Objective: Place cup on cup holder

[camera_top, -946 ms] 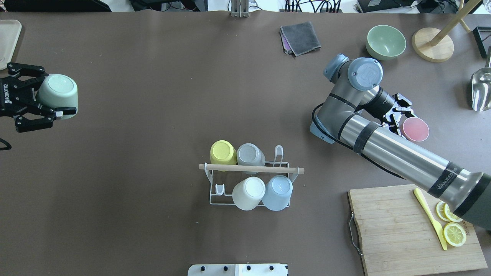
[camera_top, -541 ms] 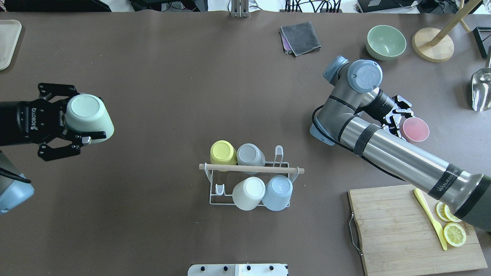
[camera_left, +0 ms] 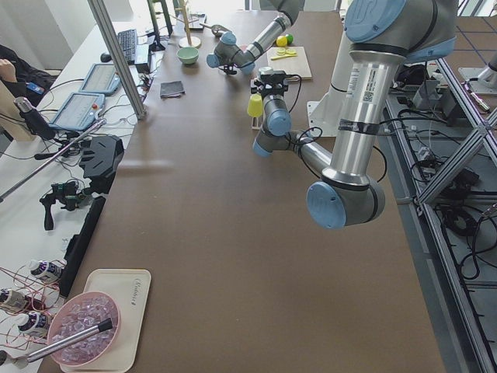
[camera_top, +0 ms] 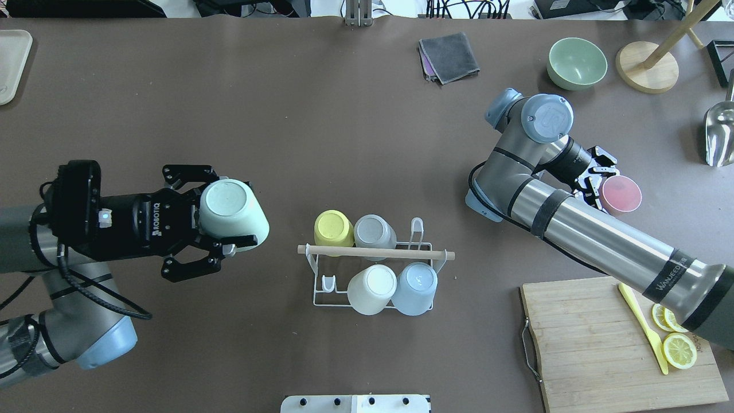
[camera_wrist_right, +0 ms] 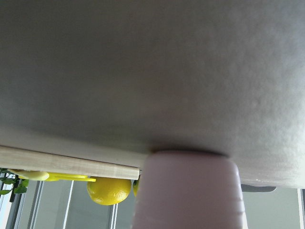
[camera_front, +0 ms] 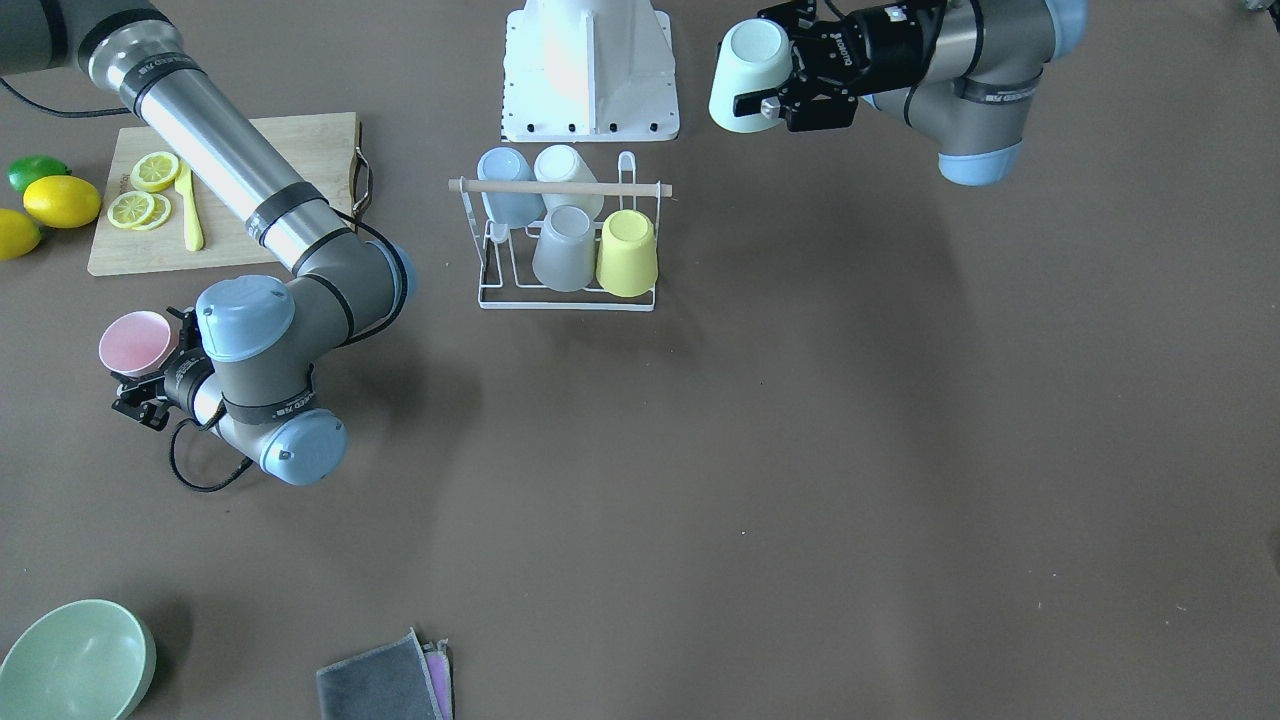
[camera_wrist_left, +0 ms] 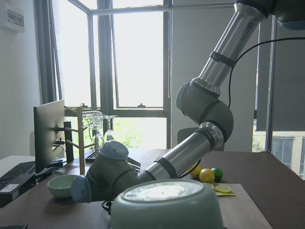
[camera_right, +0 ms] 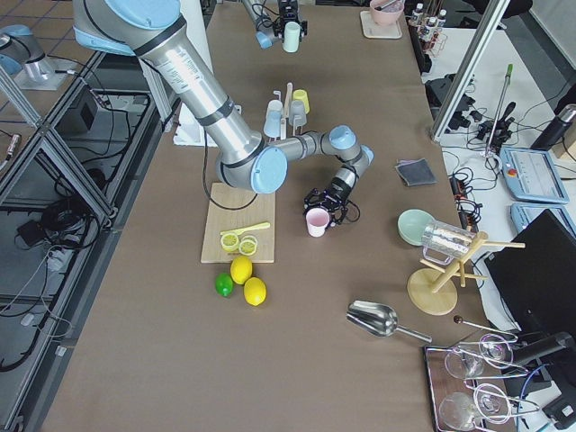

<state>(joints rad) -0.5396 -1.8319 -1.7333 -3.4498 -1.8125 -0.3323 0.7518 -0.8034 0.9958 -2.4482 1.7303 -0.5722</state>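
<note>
My left gripper is shut on a mint green cup, held base up in the air to the left of the cup holder; the gripper and cup also show in the front view. The cup's base fills the bottom of the left wrist view. The cup holder, a white wire rack with a wooden rod, carries yellow, grey, white and light blue cups upside down. My right gripper is low against a pink cup standing on the table; its jaws are open.
A cutting board with lemon slices and a yellow knife lies at the front right. A green bowl, a grey cloth, a wooden stand and a metal scoop sit at the far right.
My left gripper has carried the mint cup rightward from the table's left edge to just left of the rack. The right arm shifted slightly; the pink cup stayed put.
</note>
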